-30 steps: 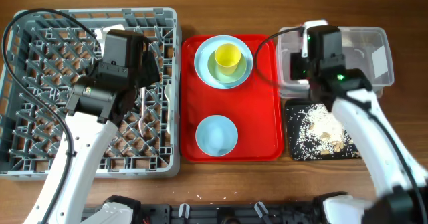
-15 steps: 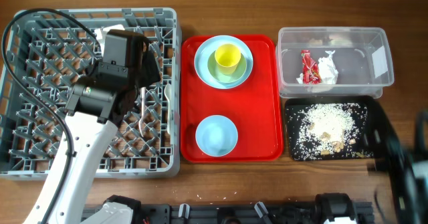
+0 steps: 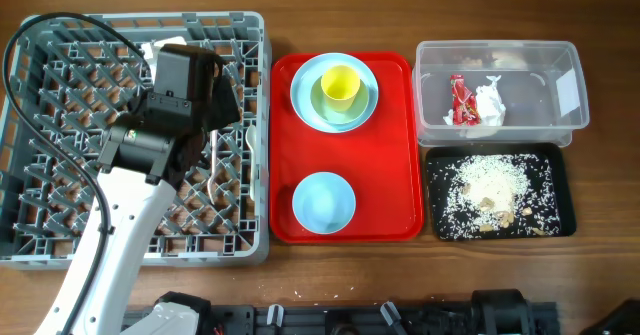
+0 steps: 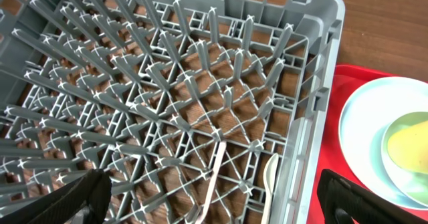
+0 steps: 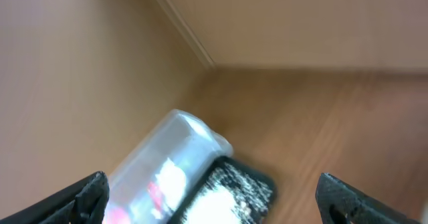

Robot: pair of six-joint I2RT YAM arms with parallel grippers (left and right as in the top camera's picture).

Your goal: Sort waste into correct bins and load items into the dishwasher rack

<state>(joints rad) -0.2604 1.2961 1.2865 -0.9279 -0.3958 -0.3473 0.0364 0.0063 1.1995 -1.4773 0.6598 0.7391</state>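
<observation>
Currently left jaws gape empty above the dishwasher rack point(image 4: 322, 50), where fork point(image 4: 215, 170) and spoon point(image 4: 269, 177) lie; right jaws gape empty too.

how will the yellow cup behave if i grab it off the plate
The yellow cup looks small and thin-walled, so it is probably light and fairly stiff. Its smooth round side may slip in a loose grip. It stands upright with its mouth up, so a sideways nudge could tip it, and it might then roll on the plate.
</observation>
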